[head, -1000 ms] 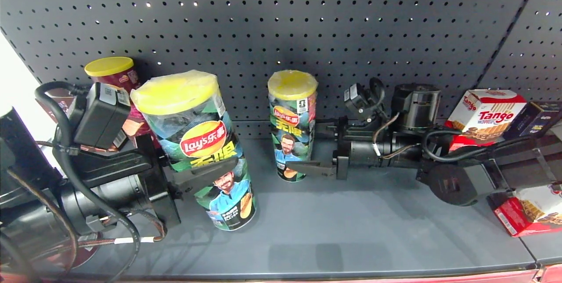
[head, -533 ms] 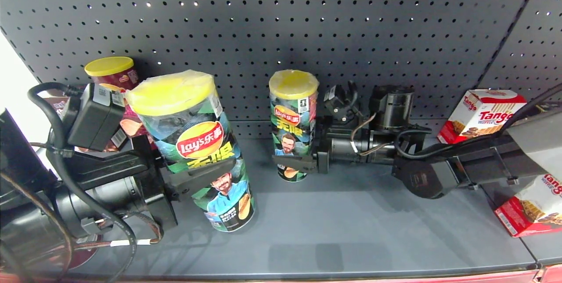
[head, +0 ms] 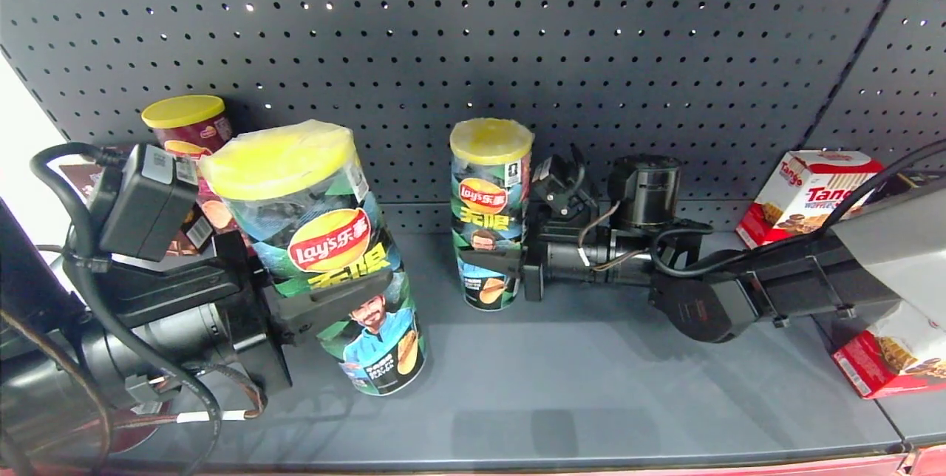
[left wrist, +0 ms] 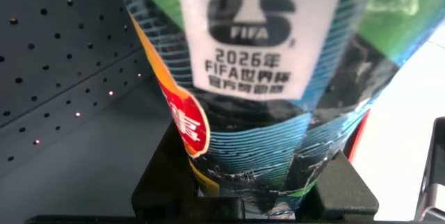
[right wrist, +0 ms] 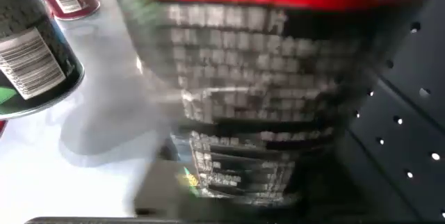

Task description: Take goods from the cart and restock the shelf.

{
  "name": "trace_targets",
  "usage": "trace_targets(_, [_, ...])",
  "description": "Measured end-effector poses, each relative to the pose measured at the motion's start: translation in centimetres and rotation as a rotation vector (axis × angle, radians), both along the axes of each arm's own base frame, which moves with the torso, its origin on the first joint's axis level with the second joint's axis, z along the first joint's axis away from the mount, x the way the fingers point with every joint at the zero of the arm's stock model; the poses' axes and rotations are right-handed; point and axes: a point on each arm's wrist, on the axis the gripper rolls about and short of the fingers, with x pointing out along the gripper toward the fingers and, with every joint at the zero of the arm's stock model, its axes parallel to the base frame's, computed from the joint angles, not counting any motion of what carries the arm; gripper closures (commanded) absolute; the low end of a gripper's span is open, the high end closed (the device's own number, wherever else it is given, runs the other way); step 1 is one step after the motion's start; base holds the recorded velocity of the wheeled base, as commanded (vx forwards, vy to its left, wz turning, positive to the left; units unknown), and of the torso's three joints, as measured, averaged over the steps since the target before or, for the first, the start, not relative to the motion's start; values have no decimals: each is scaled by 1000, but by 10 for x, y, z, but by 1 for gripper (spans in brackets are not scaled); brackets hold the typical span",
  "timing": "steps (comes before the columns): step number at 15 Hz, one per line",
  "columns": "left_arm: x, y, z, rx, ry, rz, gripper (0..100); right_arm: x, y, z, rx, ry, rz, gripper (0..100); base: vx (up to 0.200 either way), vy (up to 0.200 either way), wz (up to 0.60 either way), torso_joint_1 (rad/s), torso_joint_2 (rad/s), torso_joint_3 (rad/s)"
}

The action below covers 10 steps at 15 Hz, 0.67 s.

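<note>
Where the shelf (head: 591, 387) comes closest, at its left front, the left arm enters from the lower left corner of the head view and lies nearly level, pointing to the right. A black camera box (head: 140, 199) sits on top of its wrist. The left gripper (head: 336, 298) is clamped on the near can (head: 325, 239), a tall chip can with a yellow lid, with one dark finger (head: 325, 304) crossing the can's front a little below the middle. The can leans, its lid toward the left and its base toward the right. Whether the base touches the shelf I cannot tell. From the left wrist view, the can stands between the two black fingers and is squeezed by them.

Further back, the right arm comes in from the right edge, stretched almost level above the shelf, with its wrist turned to the left. The right gripper (head: 491, 262) is around the lower half of the far can (head: 489, 195), which stands nearly upright in the middle of the shelf. Whether it presses the can I cannot tell, as the right wrist view is blurred there.

Behind the left arm a red can (head: 185, 121) with a yellow lid stands against the perforated back panel (head: 517, 32). At the right, one wafer box (head: 813, 191) sits near the panel and a second wafer box (head: 894, 358) lies closer to the front.
</note>
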Motion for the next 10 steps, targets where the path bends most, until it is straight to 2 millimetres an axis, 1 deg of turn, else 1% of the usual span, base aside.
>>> trace_targets(4, [-4, 2, -1, 0, -2, 0, 100, -7, -4, 5, 2, -3, 0, 100, 0, 0, 0, 0, 0, 0])
trace_targets(6, [-6, 3, -1, -1, -3, 0, 100, -10, -6, 11, 9, -13, 0, 100, 0, 0, 0, 0, 0, 0])
trace_targets(8, [-7, 3, 0, -2, -5, 0, 100, -17, -9, 23, 32, -16, 4, 100, 0, 0, 0, 0, 0, 0])
trace_targets(10, [-7, 3, 1, -4, -8, -1, 100, -32, -9, 40, 67, -3, 26, 100, 0, 0, 0, 0, 0, 0])
